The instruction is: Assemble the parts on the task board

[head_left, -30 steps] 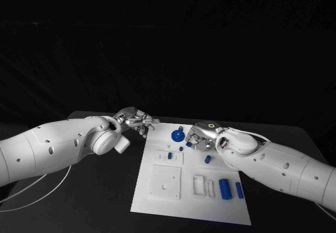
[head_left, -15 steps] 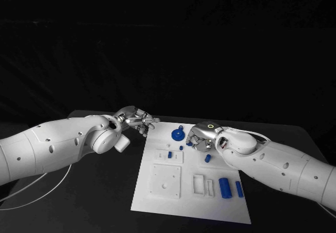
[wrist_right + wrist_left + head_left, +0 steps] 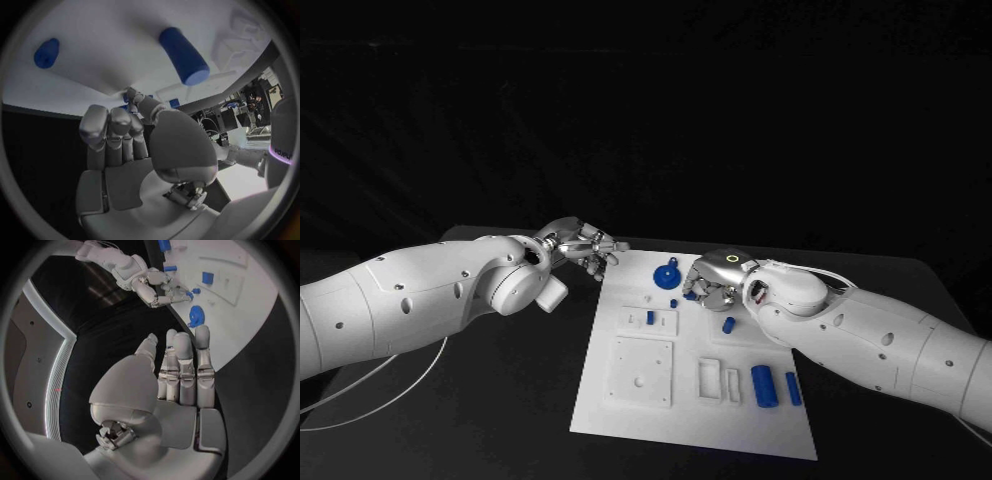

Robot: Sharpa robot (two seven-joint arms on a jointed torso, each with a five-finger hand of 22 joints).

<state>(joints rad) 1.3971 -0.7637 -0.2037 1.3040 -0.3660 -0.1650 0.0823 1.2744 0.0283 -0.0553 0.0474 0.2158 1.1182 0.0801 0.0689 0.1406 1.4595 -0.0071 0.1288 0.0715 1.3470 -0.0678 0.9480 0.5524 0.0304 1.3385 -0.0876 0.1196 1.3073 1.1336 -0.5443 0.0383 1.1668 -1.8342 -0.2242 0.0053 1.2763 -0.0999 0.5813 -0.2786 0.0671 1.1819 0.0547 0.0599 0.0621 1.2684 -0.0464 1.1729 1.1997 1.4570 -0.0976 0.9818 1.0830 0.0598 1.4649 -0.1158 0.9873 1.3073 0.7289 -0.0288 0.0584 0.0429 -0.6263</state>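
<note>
Seating the small blue part calls for a straight, slow press. It sits on the task board, just beside the blue gear toward the right arm, with the right hand curled over it; whether the fingers pinch it cannot be told. The left hand hovers spread and empty off the gear's other side, above the desk.
</note>
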